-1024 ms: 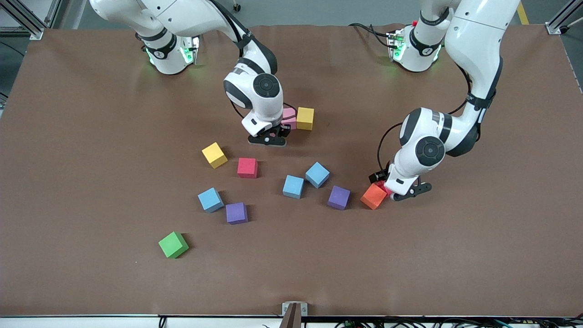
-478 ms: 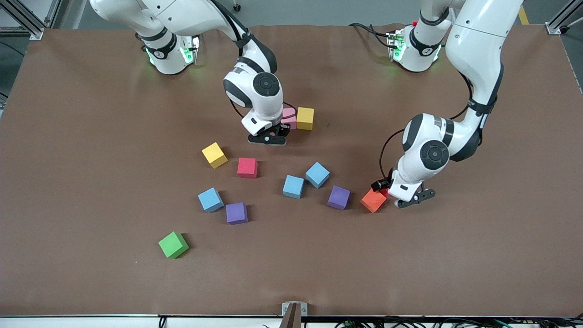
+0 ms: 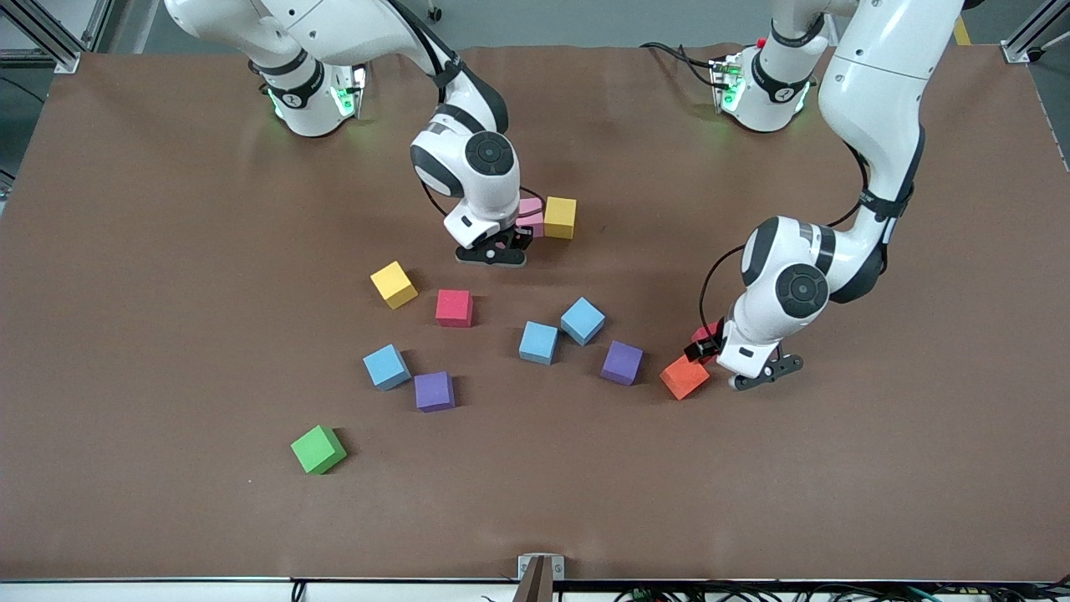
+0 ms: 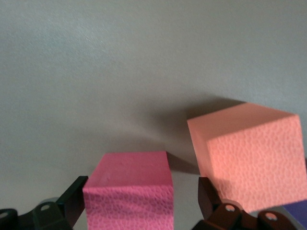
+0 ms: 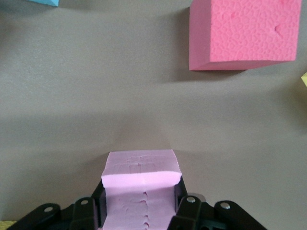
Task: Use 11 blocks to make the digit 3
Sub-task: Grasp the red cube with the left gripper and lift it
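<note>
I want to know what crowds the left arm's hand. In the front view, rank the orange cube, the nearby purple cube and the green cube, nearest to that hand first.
Measured from the left hand, open around a red cube:
1. Orange cube: right beside the hand.
2. Purple cube: next along, toward the right arm's end.
3. Green cube: farthest, nearest the front camera.

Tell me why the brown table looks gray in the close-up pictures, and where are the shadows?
In the front view the table is brown; in the left wrist view it looks pale gray, with a soft dark shadow beside the orange cube; in the right wrist view it looks gray-brown, with a thin shadow under the red block, and the pink block is squashed between the right gripper fingers.
</note>
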You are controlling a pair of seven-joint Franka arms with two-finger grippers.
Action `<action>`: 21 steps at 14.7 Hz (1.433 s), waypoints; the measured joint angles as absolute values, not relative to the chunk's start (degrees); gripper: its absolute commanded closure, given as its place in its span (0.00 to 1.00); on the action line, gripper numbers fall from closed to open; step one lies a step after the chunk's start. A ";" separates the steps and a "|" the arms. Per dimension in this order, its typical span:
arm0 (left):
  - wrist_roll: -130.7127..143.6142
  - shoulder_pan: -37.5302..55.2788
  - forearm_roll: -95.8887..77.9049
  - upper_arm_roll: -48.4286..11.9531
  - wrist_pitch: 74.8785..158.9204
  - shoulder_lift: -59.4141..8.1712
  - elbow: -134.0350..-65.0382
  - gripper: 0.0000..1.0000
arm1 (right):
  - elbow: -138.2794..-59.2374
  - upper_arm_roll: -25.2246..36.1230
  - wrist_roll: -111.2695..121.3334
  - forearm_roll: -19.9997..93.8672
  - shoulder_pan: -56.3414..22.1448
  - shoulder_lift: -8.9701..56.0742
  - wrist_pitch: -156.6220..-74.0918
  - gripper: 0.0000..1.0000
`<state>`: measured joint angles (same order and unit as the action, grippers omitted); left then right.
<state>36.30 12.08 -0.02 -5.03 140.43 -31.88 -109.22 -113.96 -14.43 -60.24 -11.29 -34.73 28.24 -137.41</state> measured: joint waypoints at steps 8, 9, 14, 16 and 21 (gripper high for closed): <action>36.30 12.00 0.02 -5.14 140.66 -31.90 -109.26 0.00 | -114.01 -14.42 -60.24 -11.79 -34.77 28.22 -137.41 1.00; 36.30 12.04 0.02 -5.19 140.66 -31.90 -109.43 0.00 | -114.01 -14.42 -60.24 -11.82 -34.77 28.21 -137.41 1.00; 36.30 12.00 0.02 -5.23 140.66 -31.91 -110.14 0.00 | -114.09 -14.42 -60.30 -12.46 -34.77 28.17 -137.41 1.00; 36.30 11.98 0.02 -5.23 140.66 -31.88 -110.13 0.01 | -114.19 -14.42 -61.21 -13.65 -34.77 28.12 -137.41 1.00; 36.66 11.98 0.02 -5.23 140.65 -31.71 -110.13 0.28 | -114.63 -14.34 -62.64 -14.89 -34.77 27.91 -138.08 1.00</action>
<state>36.66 11.98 0.02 -5.23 140.65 -31.71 -110.13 -114.63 -14.34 -62.64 -14.89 -34.77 27.91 -138.08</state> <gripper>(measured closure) 0.097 0.445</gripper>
